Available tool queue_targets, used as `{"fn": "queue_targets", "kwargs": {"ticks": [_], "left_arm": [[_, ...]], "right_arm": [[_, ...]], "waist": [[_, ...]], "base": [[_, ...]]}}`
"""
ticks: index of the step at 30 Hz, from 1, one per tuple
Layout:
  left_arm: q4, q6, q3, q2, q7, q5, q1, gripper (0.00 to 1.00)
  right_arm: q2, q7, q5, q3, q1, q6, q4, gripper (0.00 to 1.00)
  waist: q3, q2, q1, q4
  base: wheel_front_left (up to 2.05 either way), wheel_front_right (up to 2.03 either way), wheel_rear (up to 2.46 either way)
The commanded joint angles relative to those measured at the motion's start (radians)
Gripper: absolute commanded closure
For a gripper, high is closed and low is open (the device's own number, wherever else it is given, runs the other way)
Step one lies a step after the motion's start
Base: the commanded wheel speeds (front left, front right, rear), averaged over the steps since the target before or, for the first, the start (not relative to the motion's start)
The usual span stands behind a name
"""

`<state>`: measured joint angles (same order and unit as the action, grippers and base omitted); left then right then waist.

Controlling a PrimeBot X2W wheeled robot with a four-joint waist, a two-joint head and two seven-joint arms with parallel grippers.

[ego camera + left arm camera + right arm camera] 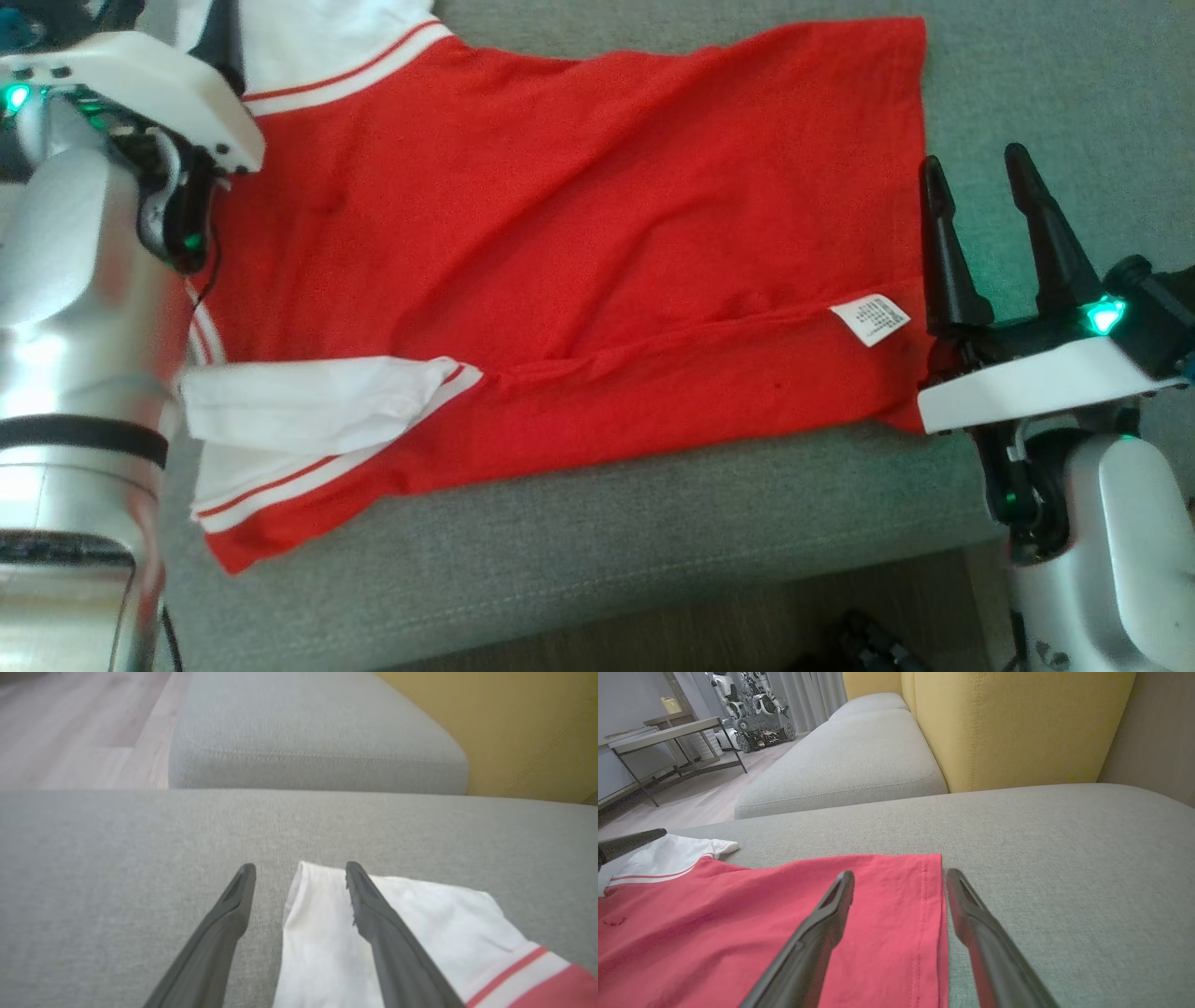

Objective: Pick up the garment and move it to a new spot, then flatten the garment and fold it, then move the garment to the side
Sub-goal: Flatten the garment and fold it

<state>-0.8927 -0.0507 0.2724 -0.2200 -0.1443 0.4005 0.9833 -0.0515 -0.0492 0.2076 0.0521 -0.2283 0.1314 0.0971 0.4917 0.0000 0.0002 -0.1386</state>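
On the grey seat cushion (pixel 607 523) lies one red garment (pixel 560 233), spread nearly flat. Taking its centre as the dial in the head view, the hem is at 3 o'clock and the collar end at 9 o'clock.

**End effectors**
- Right gripper (pixel 976 163): at 3 o'clock, jaws wide, holding nothing. In the right wrist view, one finger is over the red cloth and the other is over bare cushion, straddling the hem.
- Left gripper (pixel 301 867): at the 9 o'clock end, jaws wide, holding nothing. One finger is over a white sleeve (pixel 420 924).

**Hazards (judged)**
1. The 6 o'clock edge is turned over, exposing the care label (pixel 870 319). A pinch there may catch only one layer, and the fold would then skew.
2. A right-side closure could miss the hem and nip the cushion cover.
3. A lift by the sleeve alone could drag and bunch the body.
4. The garment lies near the cushion's front edge, so uneven pulling could slide it off.

**Count**
- Garments: one.
- White sleeves: two, the second at 11 o'clock (pixel 317 47).
- Labels: one.
- Grippers: two, with two fingers each.
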Motion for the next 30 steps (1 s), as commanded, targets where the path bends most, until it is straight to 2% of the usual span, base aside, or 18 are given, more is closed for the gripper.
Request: {"fn": "queue_targets", "kwargs": {"ticks": [1,4,5,6,7,14,21,24,30], "left_arm": [[-0.01,-0.01,-0.031,-0.043,-0.01,0.013,0.042,0.0],[-0.104,-0.031,-0.026,-0.037,0.01,0.027,0.065,0.0],[-0.13,-0.038,-0.024,-0.034,0.017,0.032,0.07,0.09],[-0.153,-0.044,-0.02,-0.033,0.022,0.035,0.076,0.87],[-0.17,-0.051,-0.018,-0.031,0.02,0.04,0.082,1.0],[-0.218,-0.07,0.023,-0.017,-0.087,0.023,0.102,1.0],[-0.164,-0.069,0.03,-0.004,-0.116,0.003,0.094,1.0],[-0.109,-0.062,0.018,0.003,-0.117,-0.006,0.075,1.0],[-0.056,-0.063,0.013,0.038,-0.117,-0.023,0.051,1.0]], "right_arm": [[0.001,0.012,0.009,0.024,-0.017,-0.001,0.025,0.0],[0.001,0.021,0.023,0.029,-0.02,-0.001,0.007,0.0],[0.001,0.024,0.025,0.029,-0.022,-0.001,0.003,0.0],[0.001,0.027,0.029,0.028,-0.023,-0.001,-0.002,0.0],[0.001,0.029,0.032,0.027,-0.024,-0.001,-0.007,0.0],[0.001,0.039,0.035,0.002,-0.056,-0.001,-0.04,0.0],[-0.012,0.016,0.04,-0.036,-0.151,-0.001,-0.1,0.0],[-0.048,-0.013,0.06,-0.046,-0.227,-0.001,-0.17,0.0],[-0.128,-0.103,0.107,-0.03,-0.375,-0.001,-0.393,0.0]], "waist": [[0.02,0.0,-0.0002,-0.02],[0.028,0.0,-0.0002,-0.028],[0.029,0.0,-0.0002,-0.029],[0.031,0.0,-0.0002,-0.03],[0.032,0.0,-0.0002,-0.031],[0.021,0.0,-0.0002,-0.01],[0.003,0.0,-0.0002,0.012],[-0.001,0.0,-0.0002,0.026],[0.0,0.0,-0.0002,0.068]], "base": [[0.0,0.0,0.0],[0.0,0.0,0.0],[0.0,0.0,0.0],[0.0,0.0,0.0],[0.0,0.0,0.0],[0.0,0.0,0.0],[0.0,0.0,0.0],[0.0,0.0,0.0],[0.0,0.0,0.0]]}}
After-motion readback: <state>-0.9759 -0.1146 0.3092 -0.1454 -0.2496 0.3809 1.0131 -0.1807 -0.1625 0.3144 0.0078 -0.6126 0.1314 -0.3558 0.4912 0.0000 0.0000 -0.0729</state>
